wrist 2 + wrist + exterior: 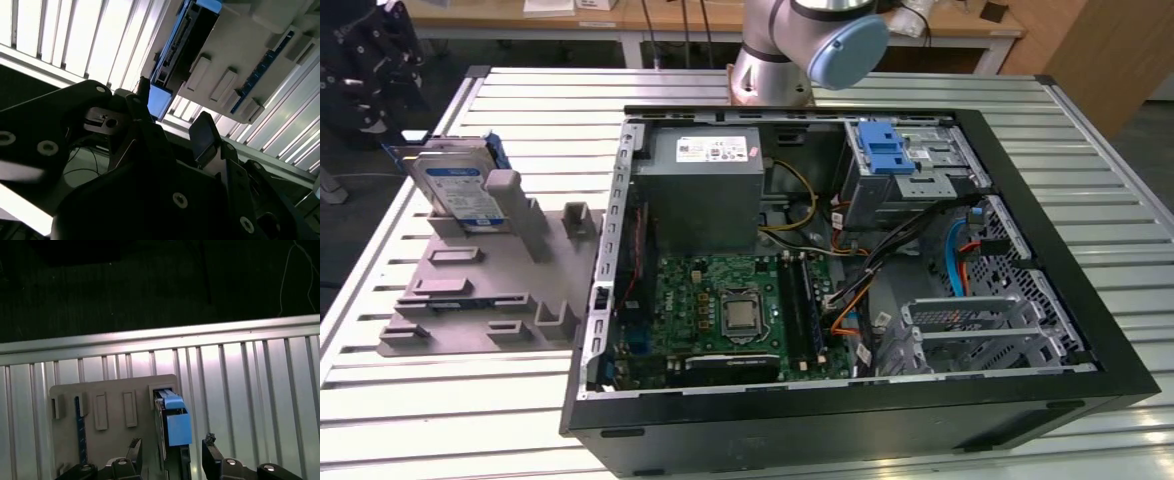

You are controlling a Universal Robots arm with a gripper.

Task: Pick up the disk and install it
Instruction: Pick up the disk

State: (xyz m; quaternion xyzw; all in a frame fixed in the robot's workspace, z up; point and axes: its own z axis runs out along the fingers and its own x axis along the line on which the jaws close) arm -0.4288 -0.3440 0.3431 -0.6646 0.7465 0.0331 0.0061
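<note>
The jaws stand released, their black fingers (212,457) flanking the blue plastic end of the disk (172,427); contact cannot be told. In the exterior view the flat silver-grey slab stands on edge in a matte grey moulded holder (480,290), at nine o'clock of the open black case (854,425), on the ribbed metal tabletop (454,400).

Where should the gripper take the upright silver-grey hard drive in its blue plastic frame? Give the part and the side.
Probably its free upper part, clamped across the two broad flat faces, coming from above: the silver-grey hard drive stands on edge in the grey slotted holder, which hides its lower end.
</note>
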